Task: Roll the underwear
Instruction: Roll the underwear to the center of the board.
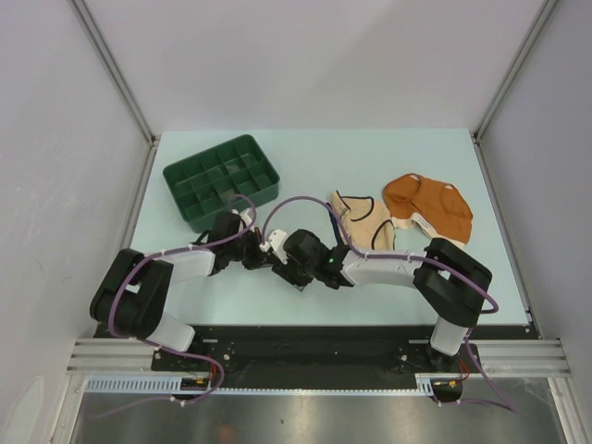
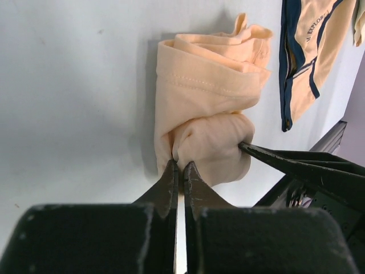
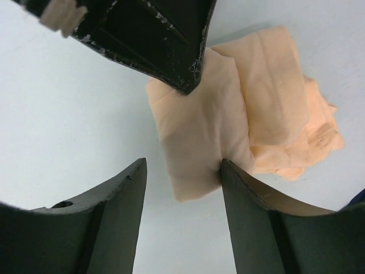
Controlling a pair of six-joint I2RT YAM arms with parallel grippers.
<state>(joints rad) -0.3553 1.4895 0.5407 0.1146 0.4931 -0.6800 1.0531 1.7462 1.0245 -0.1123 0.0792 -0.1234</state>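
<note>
The pale peach underwear [image 2: 205,97] lies rolled into a thick bundle on the pale table. My left gripper [image 2: 178,166] is shut, its tips pinching a fold at the near end of the bundle. My right gripper [image 3: 182,165] stands open around the bundle's [image 3: 199,137] end; one of its fingers [image 3: 245,194] touches the cloth and the other stands apart from it. Seen from the top, both grippers, left [image 1: 268,248] and right [image 1: 298,270], meet at the table's middle and hide the bundle. The cream underwear with black trim [image 1: 363,222] and the rust-orange underwear [image 1: 430,205] lie flat to the right.
A dark green compartment tray [image 1: 222,180] stands at the back left, just beyond the left arm. The cream garment [image 2: 311,51] lies close to the bundle's far side. The table's front edge and a black rail run in front of the grippers.
</note>
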